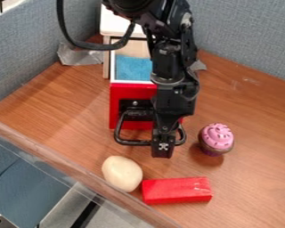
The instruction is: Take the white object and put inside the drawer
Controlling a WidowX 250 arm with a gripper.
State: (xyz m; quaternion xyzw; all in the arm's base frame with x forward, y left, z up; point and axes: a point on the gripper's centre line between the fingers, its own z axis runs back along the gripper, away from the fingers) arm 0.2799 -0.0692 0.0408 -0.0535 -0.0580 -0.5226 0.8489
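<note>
I have the gripper (163, 152) hanging over the front of the pulled-out drawer (133, 91), covering the right part of its red face and crossing the line of the black handle (133, 142). From this angle I can't tell whether the jaws are apart or together. The white object (121, 173), a pale rounded lump, sits on the tabletop (252, 187), in front of the drawer and nearer my side, a little left of the gripper in my view.

The closest obstacle to it is a red block (176, 190), lying flat right beside its lower right side; I can't make out whether the two touch. A pink-topped cupcake (216, 138) stands to the right of the gripper, well apart from the white object. The drawer's handle juts out toward me, between the drawer face and the white object.

As for edges, the white object is close to the raised rim (67, 167) that slants along the near left side, and the red block's lower left corner is near it too. Wood shows between the handle and the white object, with a wider stretch to the right, beyond the cupcake. Behind, the white cabinet (116, 22) backs toward the grey-blue partitions (246, 35), with silvery tape (79, 55) low on the left.
</note>
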